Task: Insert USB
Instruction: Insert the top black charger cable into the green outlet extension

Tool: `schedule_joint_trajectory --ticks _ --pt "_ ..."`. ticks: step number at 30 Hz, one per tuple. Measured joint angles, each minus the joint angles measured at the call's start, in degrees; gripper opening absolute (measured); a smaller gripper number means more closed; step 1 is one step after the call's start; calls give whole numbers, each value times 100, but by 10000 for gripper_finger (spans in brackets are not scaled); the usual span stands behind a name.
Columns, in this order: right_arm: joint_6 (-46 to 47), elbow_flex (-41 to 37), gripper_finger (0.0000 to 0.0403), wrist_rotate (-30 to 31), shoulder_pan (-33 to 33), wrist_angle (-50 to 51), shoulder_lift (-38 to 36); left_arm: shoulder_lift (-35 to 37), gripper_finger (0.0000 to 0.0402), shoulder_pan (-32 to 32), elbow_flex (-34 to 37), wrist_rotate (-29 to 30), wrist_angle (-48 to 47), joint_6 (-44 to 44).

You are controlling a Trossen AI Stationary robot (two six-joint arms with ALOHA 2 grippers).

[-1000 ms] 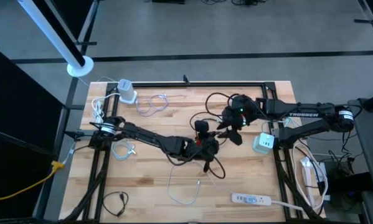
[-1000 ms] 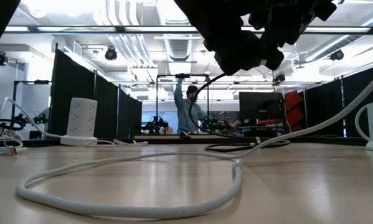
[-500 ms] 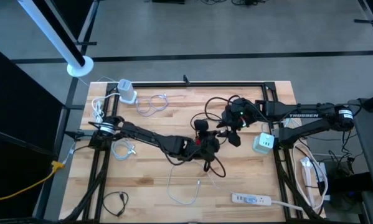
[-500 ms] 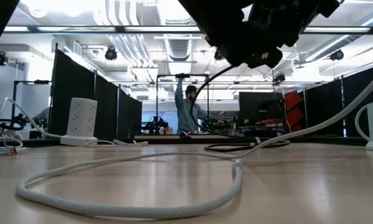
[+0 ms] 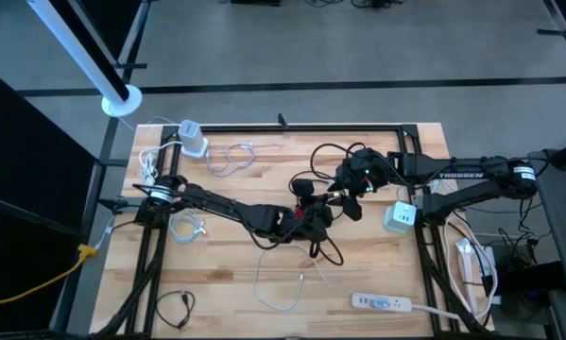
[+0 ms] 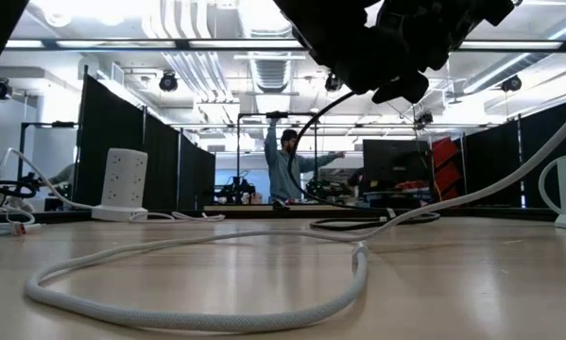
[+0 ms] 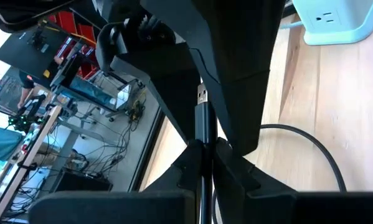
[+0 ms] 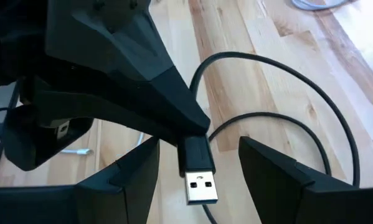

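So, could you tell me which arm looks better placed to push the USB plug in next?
Probably the left: its gripper pinches the black cable with the USB plug sticking out. The right gripper sits close opposite it, so it probably steadies.

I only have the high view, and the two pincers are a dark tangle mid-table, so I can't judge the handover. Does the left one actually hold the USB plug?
Observer: Yes. In its wrist view, the left pincer is shut on the rear end of the USB plug, with the metal tip pointing away from it.
Operator: And the right one?
Observer: The right pincer is open. The plug sits between its fingers and touches neither.
Operator: Is there a socket near the tip?
Observer: The left wrist view shows a pale blue power cube on the table beyond the plug, well apart from it.
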State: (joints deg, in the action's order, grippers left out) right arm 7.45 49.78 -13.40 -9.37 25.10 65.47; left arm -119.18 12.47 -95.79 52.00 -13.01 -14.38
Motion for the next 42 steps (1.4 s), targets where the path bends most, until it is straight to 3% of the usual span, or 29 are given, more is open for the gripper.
schedule_joint_trajectory --ticks 21,42 --pt "17 37 67 -1 -2 224 -420 7 16 -13 0 -16 -142 159" --pt "5 -13 134 -5 -2 338 -107 9 12 -13 -2 32 8 207"
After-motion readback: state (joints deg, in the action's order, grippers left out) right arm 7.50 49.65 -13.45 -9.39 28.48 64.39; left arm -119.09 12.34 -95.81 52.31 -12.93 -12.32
